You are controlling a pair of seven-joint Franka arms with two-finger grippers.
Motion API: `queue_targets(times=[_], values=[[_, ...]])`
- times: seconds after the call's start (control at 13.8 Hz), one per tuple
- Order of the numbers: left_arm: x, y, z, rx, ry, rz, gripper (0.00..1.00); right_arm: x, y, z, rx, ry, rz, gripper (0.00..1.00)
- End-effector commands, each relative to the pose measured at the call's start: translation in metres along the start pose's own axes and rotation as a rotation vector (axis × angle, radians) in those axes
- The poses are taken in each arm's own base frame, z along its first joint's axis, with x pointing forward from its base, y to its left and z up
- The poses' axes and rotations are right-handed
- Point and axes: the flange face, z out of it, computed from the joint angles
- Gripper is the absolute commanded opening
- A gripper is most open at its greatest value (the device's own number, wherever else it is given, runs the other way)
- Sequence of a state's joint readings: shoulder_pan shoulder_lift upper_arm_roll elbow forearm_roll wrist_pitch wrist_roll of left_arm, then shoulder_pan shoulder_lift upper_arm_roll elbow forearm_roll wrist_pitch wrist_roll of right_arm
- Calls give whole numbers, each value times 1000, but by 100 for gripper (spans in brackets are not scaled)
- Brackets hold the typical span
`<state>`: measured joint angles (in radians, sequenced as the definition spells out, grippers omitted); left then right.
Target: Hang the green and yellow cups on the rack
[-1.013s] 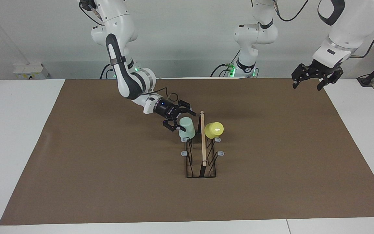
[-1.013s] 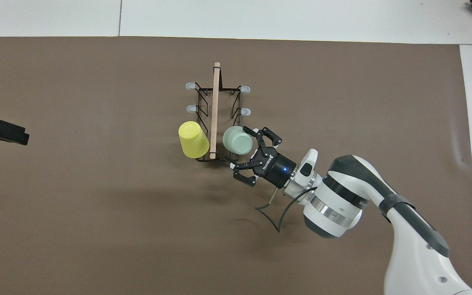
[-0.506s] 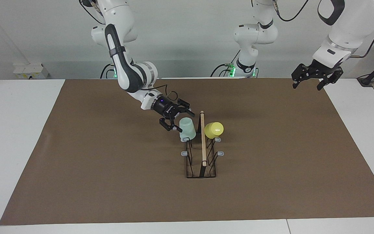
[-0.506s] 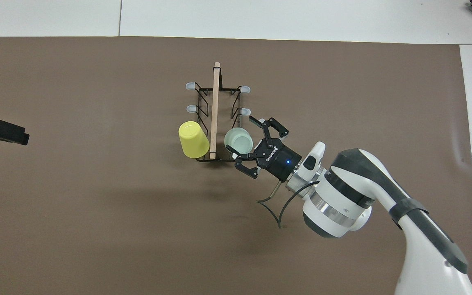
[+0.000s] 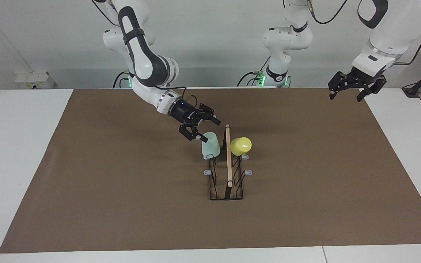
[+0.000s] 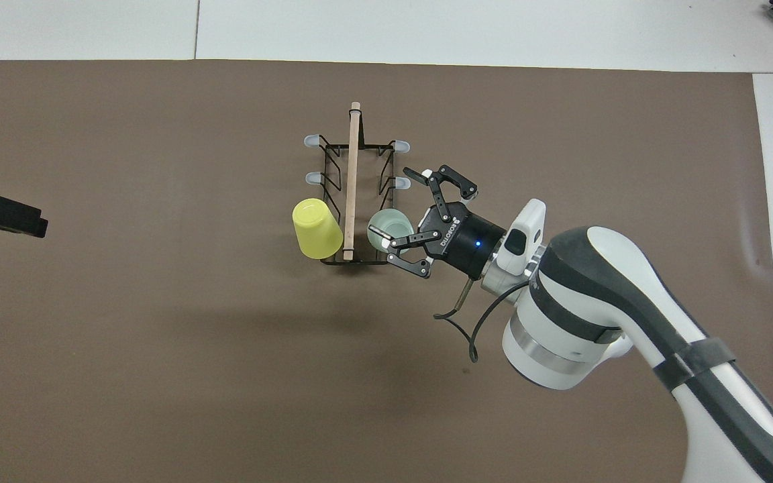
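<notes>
- The rack [image 5: 226, 171] stands on the brown mat [image 5: 122, 182] near the middle of the facing view, a little below the centre, with its wooden rod [image 5: 228, 155] running up and down in the frame.
- The green cup [image 5: 210, 145] sits upside down on a prong at the upper end of the rack, on the side toward the frame's left.
- The yellow cup [image 5: 241, 145] hangs tilted on the prong on the other side of the rod, at the same height in the frame.
- The right gripper [image 5: 200, 129] is just up-left of the green cup; its jaws are wide open and hold nothing. One fingertip is very close to the cup's top; I cannot tell if it touches.
- The left gripper [image 5: 355, 86] waits in the upper right of the facing view, over the mat's corner, jaws open and empty.
- The white worktop [image 5: 13, 164] shows around the mat.
</notes>
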<state>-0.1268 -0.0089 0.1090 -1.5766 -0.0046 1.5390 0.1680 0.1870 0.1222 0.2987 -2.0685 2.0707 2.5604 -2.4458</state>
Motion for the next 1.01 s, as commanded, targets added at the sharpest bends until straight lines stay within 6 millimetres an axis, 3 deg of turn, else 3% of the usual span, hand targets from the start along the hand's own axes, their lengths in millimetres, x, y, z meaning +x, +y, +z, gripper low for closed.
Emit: queue_targets(times=[0.0,0.22,0.43,0.72,0.94], values=[[-5,0,-1,-7,-2,9,100,30,20,-20,31,-63,-39,100],[-5,0,-1,-7,-2,9,100,50,27,-42,110,-158,-113,100],[-5,0,-1,-7,-2,9,100,50,45,-57,234,-253,-177,100],[-5,0,-1,-7,-2,9,100,59,74,-93,394,-429,-109,100],[-5,0,-1,-7,-2,9,100,69,82,-116,464,-638,-40,100]])
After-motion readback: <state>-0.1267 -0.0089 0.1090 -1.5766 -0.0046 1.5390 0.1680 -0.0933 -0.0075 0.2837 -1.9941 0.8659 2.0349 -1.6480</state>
